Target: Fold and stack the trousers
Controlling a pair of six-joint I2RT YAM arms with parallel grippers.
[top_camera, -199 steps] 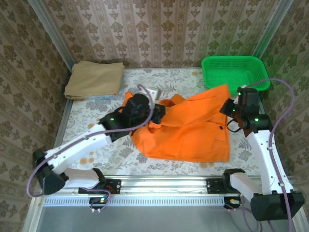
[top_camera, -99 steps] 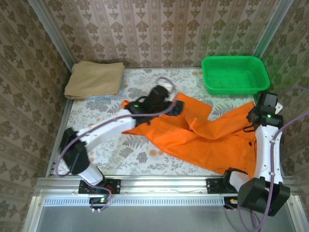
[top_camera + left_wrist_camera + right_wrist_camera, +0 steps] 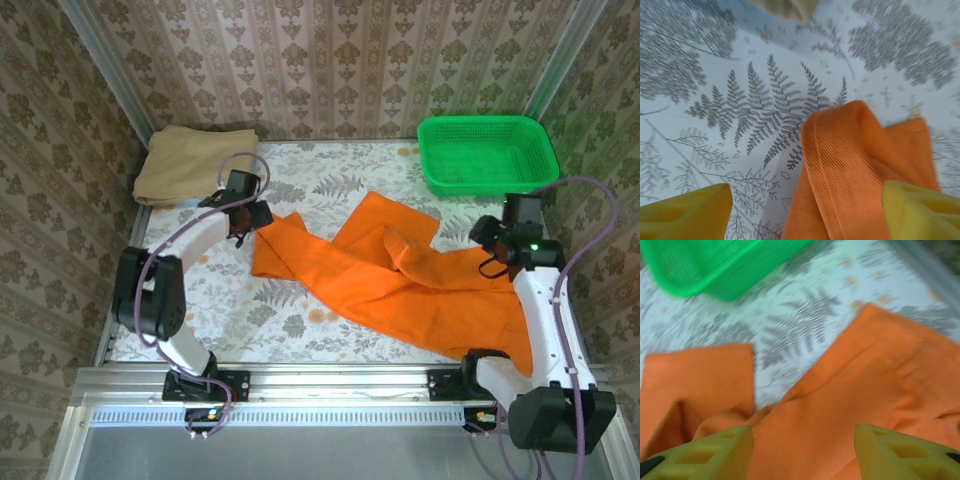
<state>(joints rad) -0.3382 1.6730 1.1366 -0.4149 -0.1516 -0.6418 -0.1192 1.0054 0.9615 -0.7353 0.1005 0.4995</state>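
Note:
The orange trousers (image 3: 400, 285) lie unfolded in a long crumpled strip across the table, from the left middle to the front right edge. My left gripper (image 3: 252, 218) hovers at the strip's left end. In the left wrist view a raised fold of trousers (image 3: 850, 165) lies loose between the wide-apart yellow fingers of the open left gripper (image 3: 805, 215). My right gripper (image 3: 490, 238) hangs over the right part of the cloth. In the right wrist view the right gripper (image 3: 805, 455) is open well above the trousers (image 3: 840, 405), pinching nothing.
A folded tan cloth (image 3: 195, 163) lies at the back left corner, its edge visible as tan cloth (image 3: 785, 7) in the left wrist view. A green basket (image 3: 485, 152) stands at the back right, close ahead as basket (image 3: 715, 265). Patterned walls enclose the fern-print table (image 3: 230, 300).
Both grippers opened and let go of the trousers. The left arm swung back to the left, and the cloth went from held up between the grippers to lying in a long strip.

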